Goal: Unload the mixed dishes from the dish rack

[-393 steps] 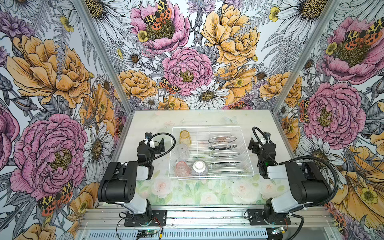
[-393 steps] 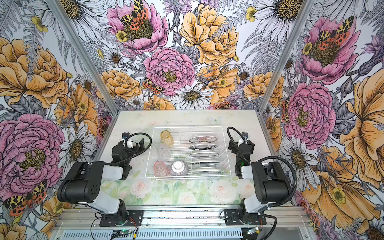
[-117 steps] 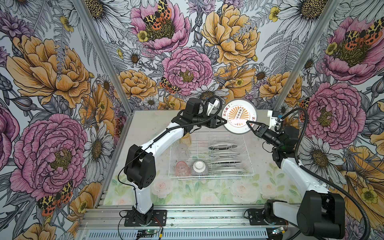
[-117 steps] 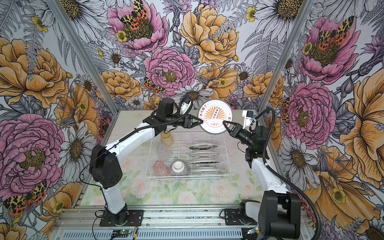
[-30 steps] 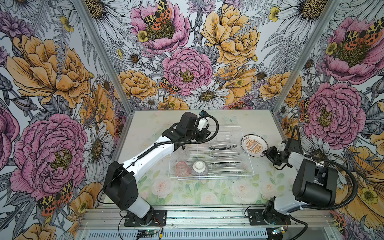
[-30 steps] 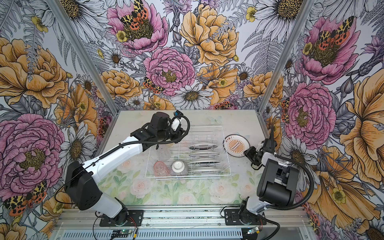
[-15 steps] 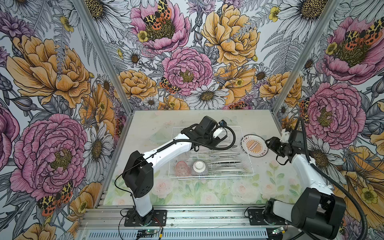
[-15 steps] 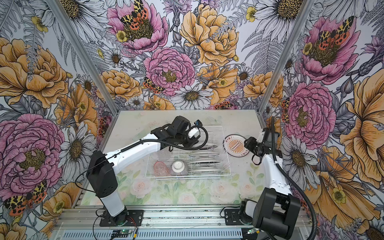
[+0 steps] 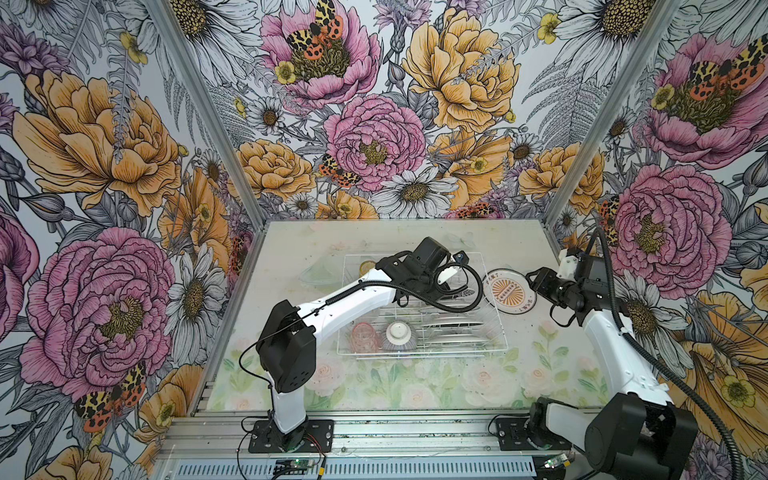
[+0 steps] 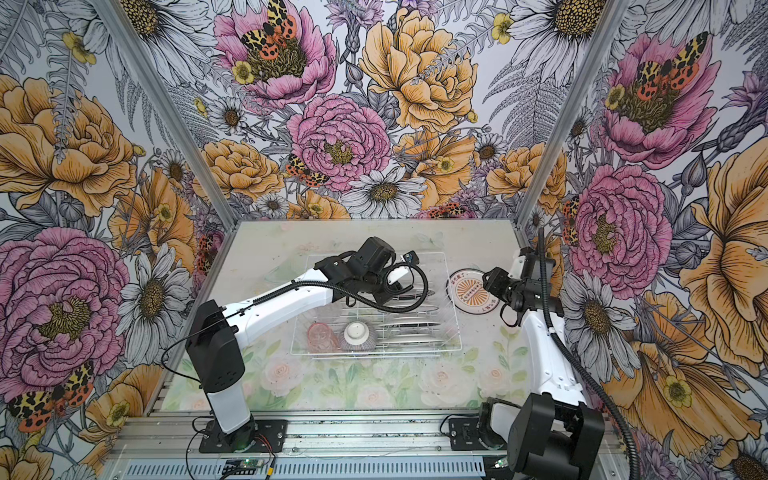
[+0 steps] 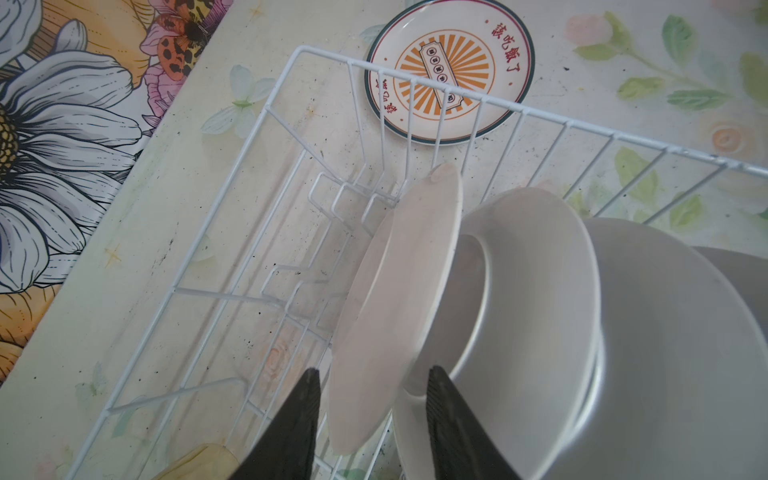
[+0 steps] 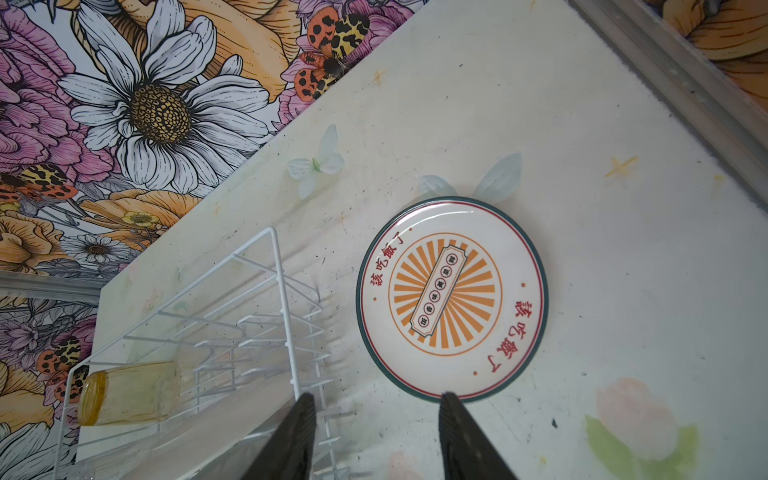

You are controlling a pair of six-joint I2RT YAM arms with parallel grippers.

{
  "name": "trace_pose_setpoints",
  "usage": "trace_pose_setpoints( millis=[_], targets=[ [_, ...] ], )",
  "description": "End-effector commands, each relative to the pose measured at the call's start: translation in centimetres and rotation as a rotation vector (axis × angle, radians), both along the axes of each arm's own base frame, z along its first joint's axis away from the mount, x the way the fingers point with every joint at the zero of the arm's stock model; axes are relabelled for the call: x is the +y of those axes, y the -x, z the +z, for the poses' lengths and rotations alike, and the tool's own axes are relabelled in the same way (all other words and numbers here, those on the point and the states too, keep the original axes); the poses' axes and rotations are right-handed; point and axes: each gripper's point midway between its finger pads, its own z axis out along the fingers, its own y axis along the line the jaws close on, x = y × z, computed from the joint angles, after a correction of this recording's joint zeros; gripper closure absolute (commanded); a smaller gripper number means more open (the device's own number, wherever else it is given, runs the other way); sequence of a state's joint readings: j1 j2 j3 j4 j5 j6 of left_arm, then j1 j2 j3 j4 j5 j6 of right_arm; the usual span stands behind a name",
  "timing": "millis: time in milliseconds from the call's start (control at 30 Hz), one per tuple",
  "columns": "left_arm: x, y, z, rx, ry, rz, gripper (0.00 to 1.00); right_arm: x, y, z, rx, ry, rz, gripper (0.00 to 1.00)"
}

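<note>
We see floral tabletop (image 9: 415, 386), walls (image 9: 374, 137); left hand (image 11: 372, 371) spread astride 1 racked plate (image 11: 399, 282); right hand (image 12: 377, 397) spread, empty; left arm (image 9: 353, 295) hides dish rack (image 9: 422, 354) middle.

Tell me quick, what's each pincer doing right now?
Left pincer: open, straddling a standing plate edge, not gripping.
Right pincer: open, empty, above the sunburst plate on the table.

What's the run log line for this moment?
left tool: open, straddling rim of end plate in dish rack | right tool: open, empty | unloaded plate: flat on table beside rack
</note>
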State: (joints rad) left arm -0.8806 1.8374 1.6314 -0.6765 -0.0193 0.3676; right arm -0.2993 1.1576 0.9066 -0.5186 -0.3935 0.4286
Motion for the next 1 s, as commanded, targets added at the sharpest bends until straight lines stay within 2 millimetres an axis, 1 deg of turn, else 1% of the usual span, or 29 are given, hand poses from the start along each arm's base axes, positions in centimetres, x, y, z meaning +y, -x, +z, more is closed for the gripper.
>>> trace_pose_setpoints(
  millis=[0,167,400,633,667,767,967],
  targets=[
    [-0.5,0.2,-0.7,-0.006,-0.038,-0.027,0.56,0.3,-0.3,2.6,-0.064,0.003,0.008,0.5],
    [-1.0,0.0,-1.0,-0.01,-0.05,-0.04,0.57,0.4,-0.3,2.6,-0.066,0.002,0.013,0.5],
    [-1.0,-1.7,-1.0,-0.083,-0.103,-0.01,0.64,0.5,0.0,2.5,-0.068,0.003,0.016,0.49],
    [-1.3,-2.8,-2.0,-0.137,-0.177,-0.005,0.67,0.6,0.2,2.3,-0.066,0.005,0.023,0.49],
    [-1.0,-3.2,-2.0,-0.157,-0.194,0.015,0.68,0.7,0.2,2.3,-0.067,0.004,0.024,0.49],
    [-1.2,-3.8,-1.7,-0.197,-0.2,0.035,0.71,0.8,0.3,2.3,-0.069,0.002,0.026,0.49],
    [-1.4,-4.3,-0.9,-0.247,-0.179,0.056,0.77,0.8,0.4,2.2,-0.069,0.008,0.03,0.49]
  ],
)
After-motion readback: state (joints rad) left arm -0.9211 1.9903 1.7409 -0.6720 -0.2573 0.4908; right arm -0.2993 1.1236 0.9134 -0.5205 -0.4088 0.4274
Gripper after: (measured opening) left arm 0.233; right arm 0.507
